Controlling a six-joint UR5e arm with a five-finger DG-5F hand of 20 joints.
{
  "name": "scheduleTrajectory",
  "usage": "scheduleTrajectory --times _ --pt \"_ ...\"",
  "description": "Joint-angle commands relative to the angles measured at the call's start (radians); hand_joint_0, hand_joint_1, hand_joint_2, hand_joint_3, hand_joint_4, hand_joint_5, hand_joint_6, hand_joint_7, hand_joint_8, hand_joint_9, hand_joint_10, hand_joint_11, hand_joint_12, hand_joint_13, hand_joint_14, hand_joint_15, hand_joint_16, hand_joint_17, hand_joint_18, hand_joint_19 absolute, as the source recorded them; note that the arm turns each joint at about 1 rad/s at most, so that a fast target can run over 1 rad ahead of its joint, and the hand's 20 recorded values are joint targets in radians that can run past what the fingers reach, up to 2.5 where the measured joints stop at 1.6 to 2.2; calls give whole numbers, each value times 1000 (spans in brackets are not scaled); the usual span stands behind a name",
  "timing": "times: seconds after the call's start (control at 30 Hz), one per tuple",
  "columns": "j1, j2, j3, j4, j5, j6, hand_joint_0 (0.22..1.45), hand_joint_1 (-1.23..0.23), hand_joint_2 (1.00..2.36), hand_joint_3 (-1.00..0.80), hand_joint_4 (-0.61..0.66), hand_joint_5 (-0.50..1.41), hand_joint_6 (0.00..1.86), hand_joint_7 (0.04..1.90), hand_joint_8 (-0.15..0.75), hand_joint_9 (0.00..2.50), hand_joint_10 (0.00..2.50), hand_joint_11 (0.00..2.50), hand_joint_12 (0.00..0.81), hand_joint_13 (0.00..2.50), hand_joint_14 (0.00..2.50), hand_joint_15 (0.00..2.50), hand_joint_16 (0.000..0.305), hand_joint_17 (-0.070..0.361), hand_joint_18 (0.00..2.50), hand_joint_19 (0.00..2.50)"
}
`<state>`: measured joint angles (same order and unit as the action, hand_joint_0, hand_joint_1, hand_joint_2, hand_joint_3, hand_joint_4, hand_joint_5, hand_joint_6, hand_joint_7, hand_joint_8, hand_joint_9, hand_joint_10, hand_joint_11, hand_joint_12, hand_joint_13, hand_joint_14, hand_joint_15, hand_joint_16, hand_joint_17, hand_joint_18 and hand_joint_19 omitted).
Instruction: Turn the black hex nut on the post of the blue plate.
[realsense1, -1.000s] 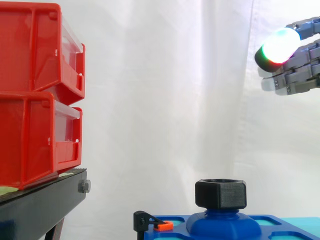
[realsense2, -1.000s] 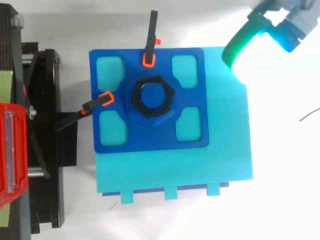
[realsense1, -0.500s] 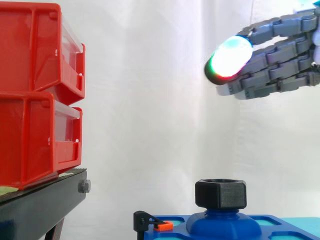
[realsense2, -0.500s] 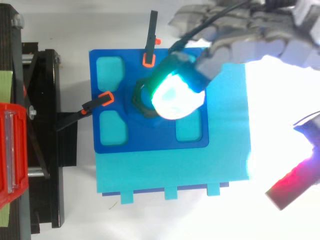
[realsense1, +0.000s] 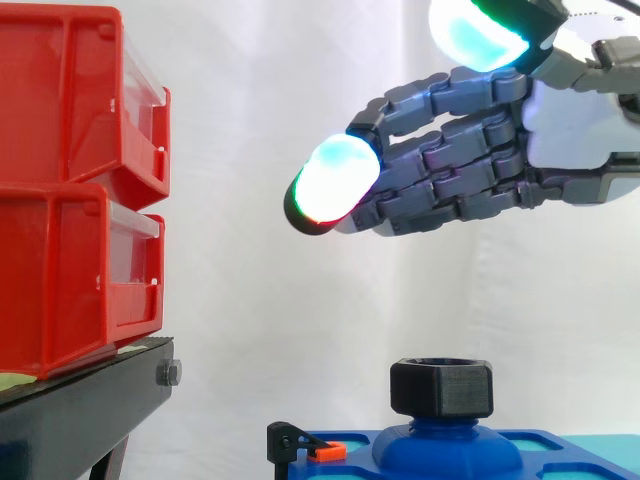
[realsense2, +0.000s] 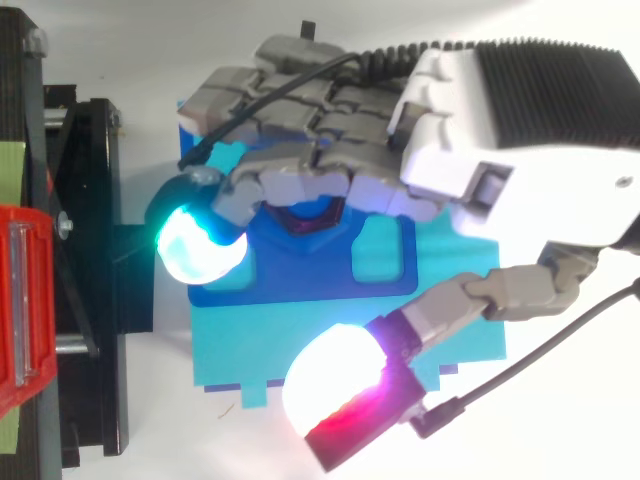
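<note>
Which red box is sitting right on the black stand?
The lower red bin: it rests directly on the black stand. The upper red bin is stacked on top of it and does not touch the stand.

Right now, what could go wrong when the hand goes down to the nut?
The open hand hangs above the nut, with its fingers reaching past it. Going straight down, they might land on the nut's top or bump the clamp instead of closing around it.
</note>
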<state>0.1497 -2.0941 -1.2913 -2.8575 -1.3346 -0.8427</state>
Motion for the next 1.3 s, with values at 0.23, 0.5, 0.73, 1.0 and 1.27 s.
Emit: scheduleTrajectory --times 0.23,0.5,0.73,1.0,1.27 --pt "24 -63 20 24 32 -55 462 -324 1000 -500 175 -232 502 802 236 81 0 0 374 37 1 30 60 134 0 69" --pt "25 -89 20 37 29 -55 461 -322 1000 -500 180 -229 502 818 236 82 0 0 374 36 0 32 60 135 0 68" --pt "25 -89 20 24 26 -76 461 -322 1000 -500 183 -228 503 840 235 81 0 1 374 36 1 36 60 135 0 66" --pt "21 -89 20 -2 26 -88 461 -322 1000 -500 184 -226 503 862 235 80 0 0 373 36 0 27 60 135 0 67" --pt "7 -89 20 -48 9 -91 461 -321 1000 -500 190 -223 503 897 235 80 0 0 373 37 0 32 60 134 0 67"
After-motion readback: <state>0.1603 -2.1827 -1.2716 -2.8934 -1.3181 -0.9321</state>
